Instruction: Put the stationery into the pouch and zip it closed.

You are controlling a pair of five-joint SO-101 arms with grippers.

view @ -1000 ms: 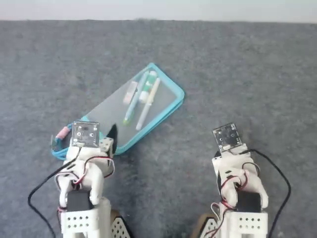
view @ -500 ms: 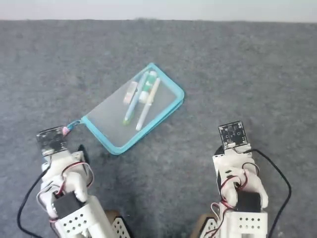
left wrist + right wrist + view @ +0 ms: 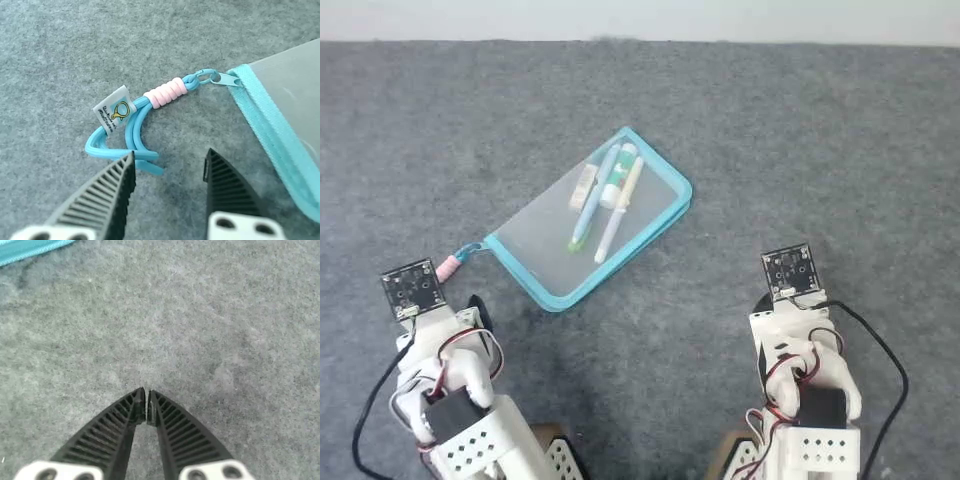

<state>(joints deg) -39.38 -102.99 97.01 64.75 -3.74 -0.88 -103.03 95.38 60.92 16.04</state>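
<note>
A clear pouch [image 3: 590, 218] with teal trim lies flat on the grey carpet, holding pens [image 3: 608, 200] and a small eraser-like piece [image 3: 583, 187]. Its zipper slider sits at the near-left corner, with a blue cord pull [image 3: 127, 135] bound in pink and carrying a white tag [image 3: 113, 110]. My left gripper [image 3: 170, 160] is open just short of the cord loop, touching nothing; the pouch's corner [image 3: 280, 125] lies beside it. The left arm [image 3: 430, 340] stands at the near left. My right gripper [image 3: 146, 400] is shut and empty over bare carpet, with the right arm [image 3: 795, 330] at the near right.
Grey carpet [image 3: 800, 150] covers the whole table area, with a pale wall strip [image 3: 640, 20] along the far edge. A teal sliver of the pouch [image 3: 30, 250] shows in the right wrist view.
The left arm has pulled back from the pouch's near-left corner toward the near-left, leaving the cord pull lying free. The right arm stayed in place.
</note>
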